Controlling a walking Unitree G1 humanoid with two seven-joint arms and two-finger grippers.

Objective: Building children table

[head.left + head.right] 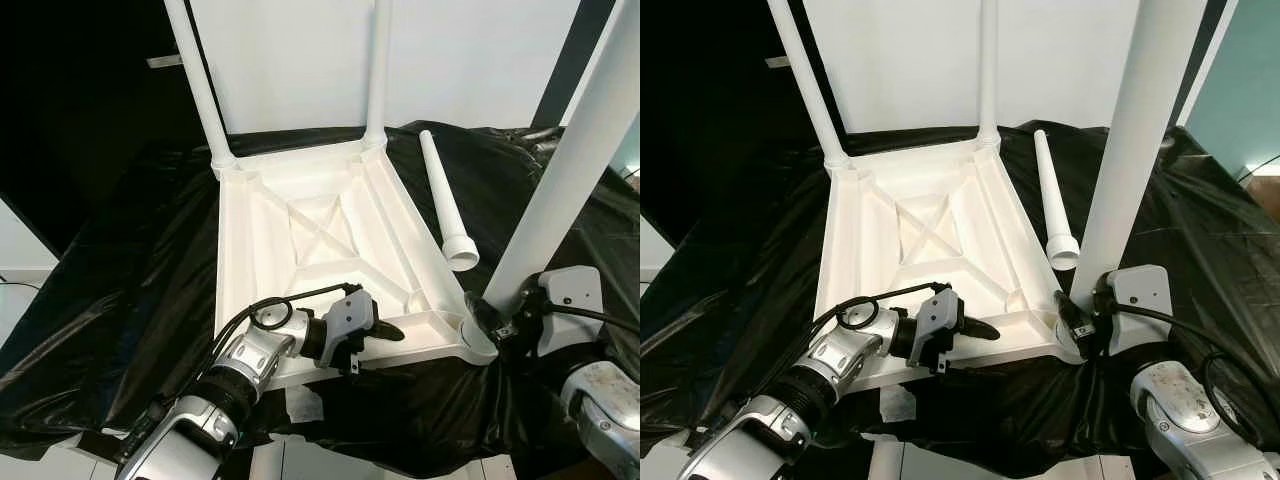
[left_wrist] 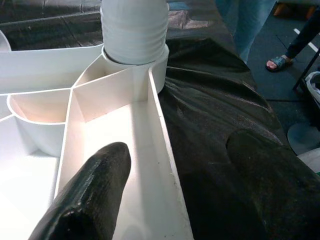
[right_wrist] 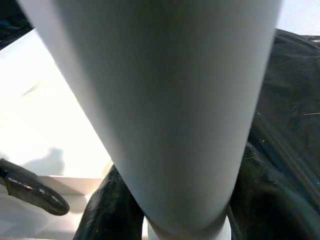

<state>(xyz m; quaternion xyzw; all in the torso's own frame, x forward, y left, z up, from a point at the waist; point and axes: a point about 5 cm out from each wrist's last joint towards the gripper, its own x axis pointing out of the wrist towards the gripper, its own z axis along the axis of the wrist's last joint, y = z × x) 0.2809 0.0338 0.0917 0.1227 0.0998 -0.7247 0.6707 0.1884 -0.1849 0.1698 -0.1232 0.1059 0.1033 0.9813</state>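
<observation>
Currently, item one: upturned white tabletop on the black-draped bench, two legs seated at its far corners. Item two: third leg, upright in the near-right socket, right gripper clenched on its base; a tilted start could cross-thread it. Item three: loose leg, right. Item four: left gripper, jaws parted astride the near rim; slippage would let the top spin.
</observation>
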